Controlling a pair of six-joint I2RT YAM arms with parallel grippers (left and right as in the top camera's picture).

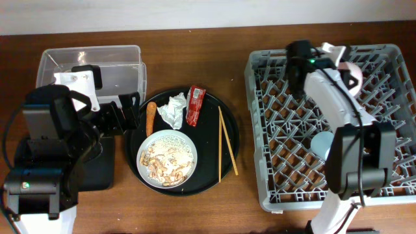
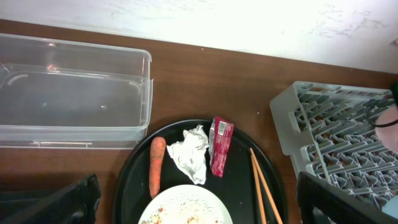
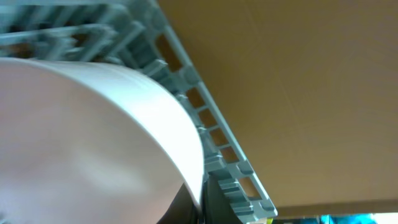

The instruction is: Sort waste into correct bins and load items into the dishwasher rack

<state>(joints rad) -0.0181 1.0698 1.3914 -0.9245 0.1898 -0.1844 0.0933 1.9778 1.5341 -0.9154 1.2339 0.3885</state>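
Observation:
My right gripper (image 1: pixel 344 65) is shut on the rim of the white bowl (image 1: pixel 353 77) over the far right part of the grey dishwasher rack (image 1: pixel 292 188). In the right wrist view the bowl (image 3: pixel 87 137) fills the left half of the frame, the fingers (image 3: pixel 200 208) pinch its edge, and the rack wall (image 3: pixel 217 143) is behind. A light-blue cup (image 1: pixel 321 144) sits in the rack. My left gripper (image 1: pixel 125 112) (image 2: pixel 196 199) is open and empty beside the orange carrot (image 1: pixel 151 117) (image 2: pixel 157 165). The napkin (image 1: pixel 172 110) (image 2: pixel 191 154), red wrapper (image 1: pixel 195 105) (image 2: pixel 219 146) and plate (image 1: pixel 168 132) (image 2: pixel 205 194) of rice leftovers (image 1: pixel 166 162) lie nearby.
The waste and plate lie on a round black tray (image 1: pixel 221 175) with wooden chopsticks (image 1: pixel 226 140) (image 2: pixel 261 186). The clear tub (image 1: pixel 91 58) (image 2: pixel 74 102) stands at the far left. The shallow black rectangular tray (image 1: pixel 99 168) lies partly under my left arm.

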